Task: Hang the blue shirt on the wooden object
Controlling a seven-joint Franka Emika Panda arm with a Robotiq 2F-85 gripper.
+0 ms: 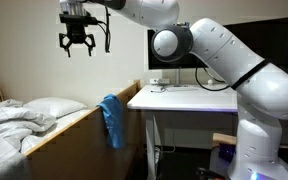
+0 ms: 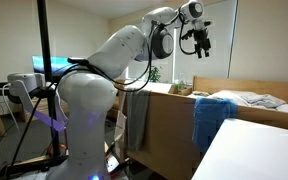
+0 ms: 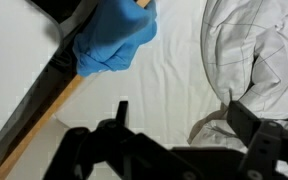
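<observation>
Looking at a bed (image 1: 24,115) with rumpled white bedding (image 3: 254,60), lying right against the wooden board (image 1: 74,125) on its mattress side. Reaching from the far side of the wooden board with the white arm (image 1: 224,60), stretching high across it in both exterior views. Standing near the end of the wooden board, away from the mattress: a white desk (image 1: 184,97). Draping over the top edge of the wooden board at its end, the blue shirt (image 1: 111,118), hanging down its side and bunching on the rim in the wrist view (image 3: 114,45). Hovering well above the wooden board, over the bedding, the gripper (image 1: 77,48), holding nothing, jaws spreading wide apart. Sitting far below the gripper and off to one side, the blue shirt, touching no part of it.
</observation>
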